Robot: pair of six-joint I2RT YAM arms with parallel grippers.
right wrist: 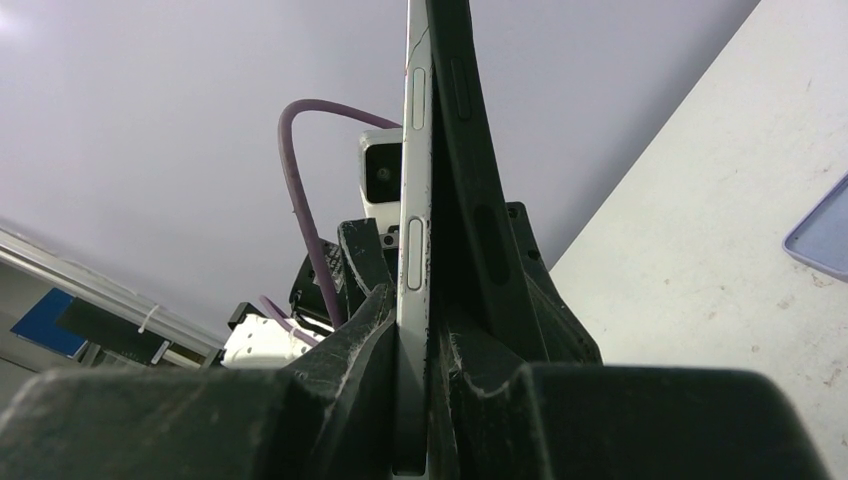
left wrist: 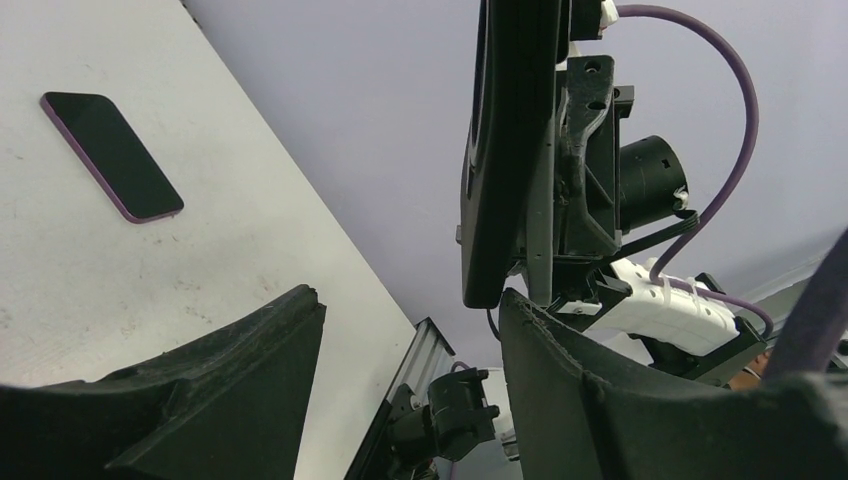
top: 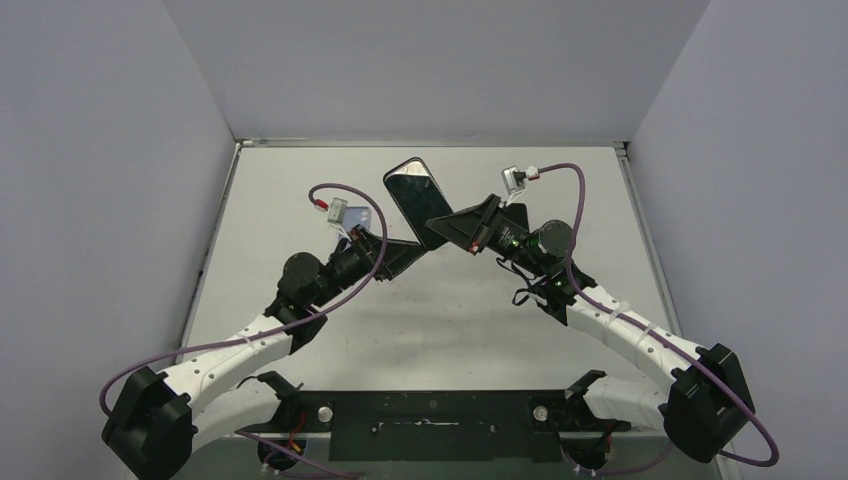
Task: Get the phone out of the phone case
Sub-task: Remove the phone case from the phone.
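- From my remote station: the right gripper (top: 446, 228) is clamped on the phone (top: 412, 195), holding it raised and tilted over the middle of the table (top: 300, 330), toward the back half.
- In the right wrist view, the phone's silver side edge (right wrist: 414, 200), with two long buttons, stands upright between that gripper's fingers (right wrist: 350, 350). The black phone case (right wrist: 465, 150) is pressed against its right side, but only the phone is pinched in the grip.
- The left gripper (top: 408, 255) hangs at the phone's lower corner with its fingers (left wrist: 250, 360) spread wide and nothing between them. The case's bottom edge (left wrist: 490, 290) sits just above the right-hand finger, and I cannot tell whether they touch.
- A second handset (left wrist: 110, 155) with a purple rim lies flat, screen up, on the bare tabletop, well apart from both arms.
- Grey walls close in the table on the left, right and back, and a metal rail (top: 215, 230) runs along the left edge. Open surface lies between the arm bases and the raised phone.
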